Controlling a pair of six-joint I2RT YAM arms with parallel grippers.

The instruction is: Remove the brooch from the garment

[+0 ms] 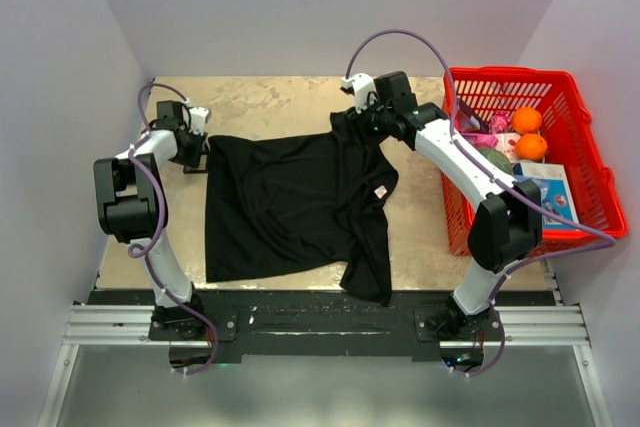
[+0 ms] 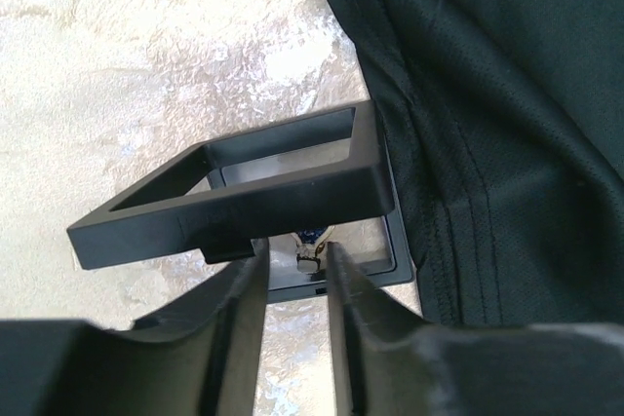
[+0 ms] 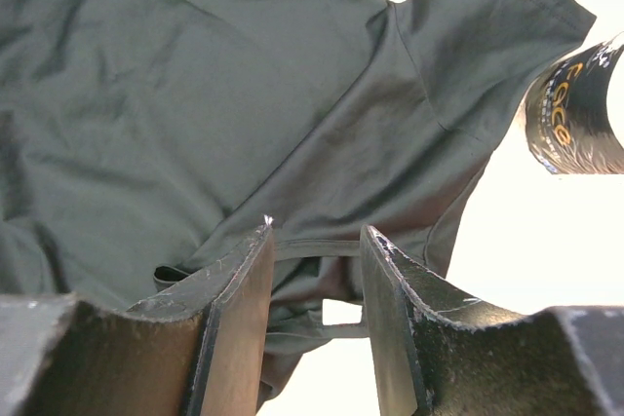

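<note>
The black T-shirt (image 1: 290,197) lies spread on the table, its white-and-red label (image 1: 380,192) near the right sleeve. The brooch (image 2: 310,250), a tiny pale-golden pin with a blue spot, lies inside the black square frame (image 2: 234,192) just left of the shirt's edge (image 2: 507,124). My left gripper (image 2: 295,245) is over the frame (image 1: 195,163), jaws slightly apart, with the brooch at their tips. My right gripper (image 1: 362,125) is at the shirt's collar, open, with a band of the cloth (image 3: 195,94) running between its fingers (image 3: 317,236).
A red basket (image 1: 520,75) stands at the right with two oranges (image 1: 527,119), a book (image 1: 545,192) and other items. A dark cylinder with orange lettering (image 3: 575,109) shows at the right of the right wrist view. Walls close in on three sides.
</note>
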